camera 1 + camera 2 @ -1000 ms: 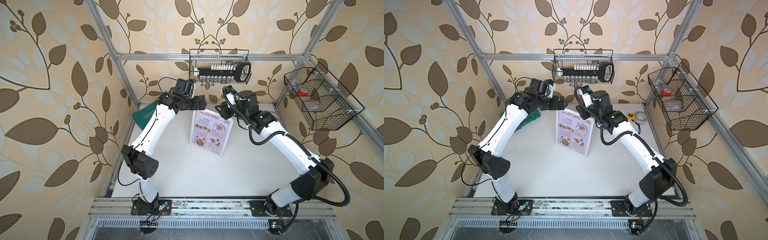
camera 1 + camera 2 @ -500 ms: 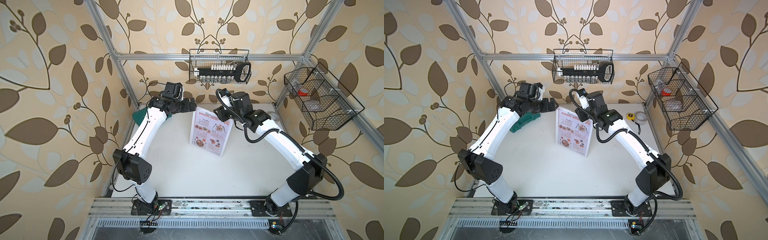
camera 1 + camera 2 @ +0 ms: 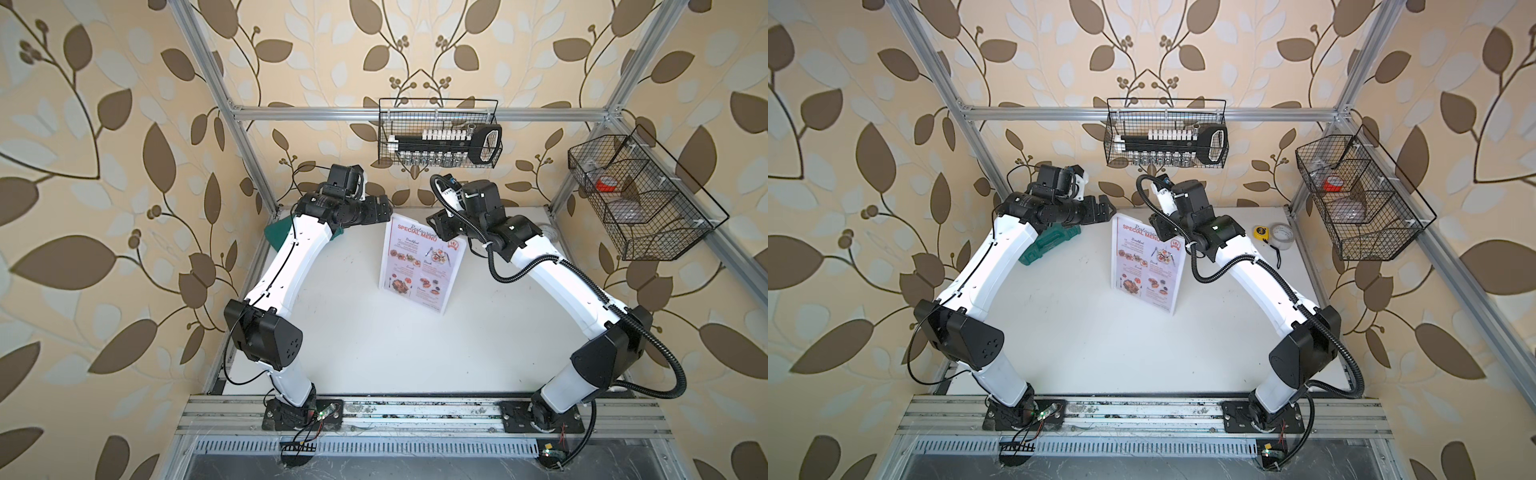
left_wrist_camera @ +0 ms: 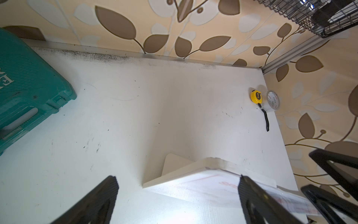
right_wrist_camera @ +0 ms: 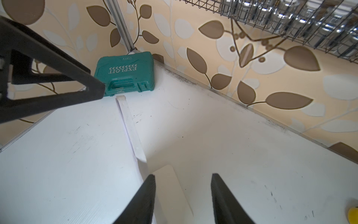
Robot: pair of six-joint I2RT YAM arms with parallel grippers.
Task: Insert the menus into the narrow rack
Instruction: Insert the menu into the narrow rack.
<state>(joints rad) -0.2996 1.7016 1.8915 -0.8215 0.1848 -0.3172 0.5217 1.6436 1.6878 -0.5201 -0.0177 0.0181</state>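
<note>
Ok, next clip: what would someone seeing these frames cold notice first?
The menu with its red heading, standing upright in the rack toward the far side of the table. The left gripper and right gripper flank its top corners, both open. Loud leaf wallpaper surrounds everything, and a green case lies under the left arm.
</note>
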